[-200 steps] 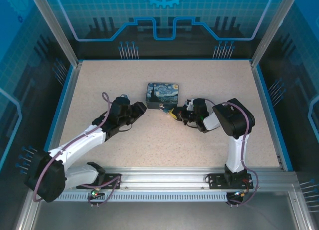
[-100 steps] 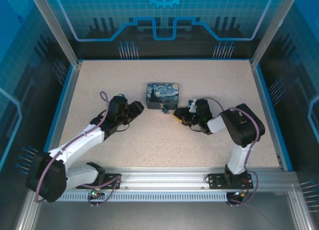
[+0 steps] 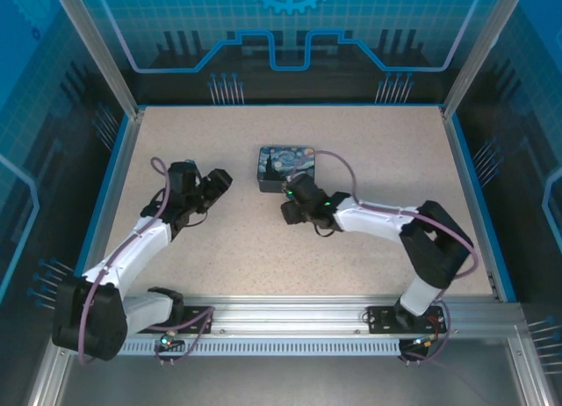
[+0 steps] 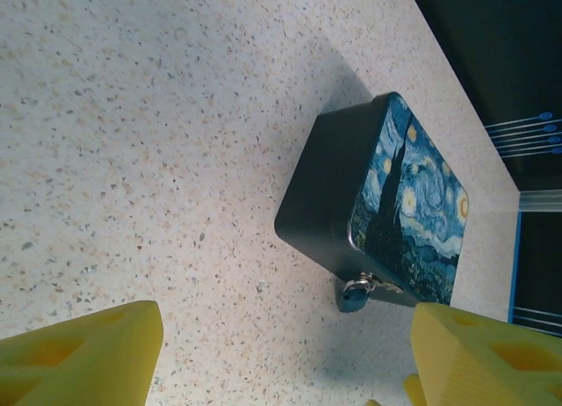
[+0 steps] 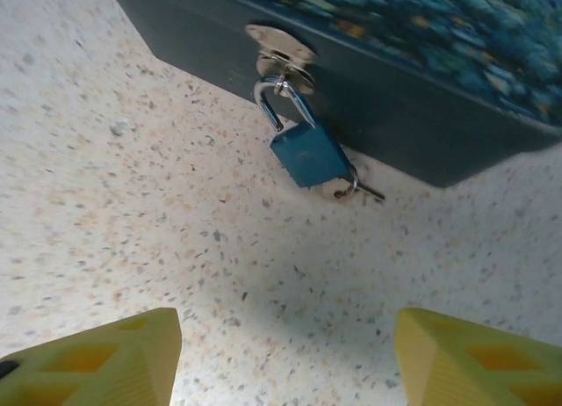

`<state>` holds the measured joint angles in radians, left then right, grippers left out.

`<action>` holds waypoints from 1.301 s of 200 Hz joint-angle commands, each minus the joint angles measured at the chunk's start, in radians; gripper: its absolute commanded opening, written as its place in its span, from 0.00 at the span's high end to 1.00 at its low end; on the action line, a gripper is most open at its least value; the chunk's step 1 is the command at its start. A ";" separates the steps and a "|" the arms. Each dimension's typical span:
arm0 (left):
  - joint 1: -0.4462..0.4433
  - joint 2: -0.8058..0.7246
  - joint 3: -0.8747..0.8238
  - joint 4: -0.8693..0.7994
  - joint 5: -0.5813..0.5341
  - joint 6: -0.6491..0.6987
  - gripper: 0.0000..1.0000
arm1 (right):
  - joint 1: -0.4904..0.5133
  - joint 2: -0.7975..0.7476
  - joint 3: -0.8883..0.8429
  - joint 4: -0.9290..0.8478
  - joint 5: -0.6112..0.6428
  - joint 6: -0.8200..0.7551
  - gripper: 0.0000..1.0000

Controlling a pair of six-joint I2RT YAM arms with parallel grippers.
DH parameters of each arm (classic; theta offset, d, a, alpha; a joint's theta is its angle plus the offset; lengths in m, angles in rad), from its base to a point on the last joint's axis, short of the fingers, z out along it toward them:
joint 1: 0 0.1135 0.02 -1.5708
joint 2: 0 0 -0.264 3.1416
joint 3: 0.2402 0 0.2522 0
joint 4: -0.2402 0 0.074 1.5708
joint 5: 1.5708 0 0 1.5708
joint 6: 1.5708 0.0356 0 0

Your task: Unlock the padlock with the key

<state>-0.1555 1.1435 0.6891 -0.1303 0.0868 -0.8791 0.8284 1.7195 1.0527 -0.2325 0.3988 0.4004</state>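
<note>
Speckled beige bench (image 3: 263, 257), blue panels (image 3: 290, 37) all round. The padlock (image 5: 307, 151) hangs by its shackle from the silver hasp (image 5: 281, 54) on the front wall of the box (image 5: 413, 116). Its blue body lies tilted on the bench, right against that wall. The key (image 5: 353, 191) is at the padlock's lower end, touching it, next to a small ring. Can't tell if it's seated in the keyhole, or if the shackle is latched. The box is mid-bench, toward the far side, with a blue-and-yellow swirl lid.

My right pincer (image 5: 285, 336) is just in front of the padlock and aimed at it. Its yellow fingers (image 5: 97, 358) are spread wide with nothing between them, clear of lock and key. From above, it sits low at the box's front edge.

My left pincer (image 4: 285, 336) is off to the box's left, apart from it, also spread wide and empty. Its camera looks across bare bench at the box's corner, the padlock dangling at the near end.
</note>
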 commanded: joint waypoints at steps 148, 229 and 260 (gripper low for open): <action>0.117 -0.059 -0.086 0.003 0.143 0.009 0.23 | 0.104 0.383 0.286 -0.133 0.481 -0.110 0.39; 0.117 -0.060 -0.094 -0.012 0.135 0.002 0.24 | 0.071 0.436 0.272 0.032 0.517 -0.182 0.41; 0.117 -0.054 -0.097 -0.014 0.135 0.000 0.24 | 0.060 0.448 0.264 0.093 0.525 -0.219 0.43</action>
<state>-0.0475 1.1038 0.6086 -0.1272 0.2073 -0.8654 0.9279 2.1071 1.3270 -0.2543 0.9035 0.2146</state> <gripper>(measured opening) 0.761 0.576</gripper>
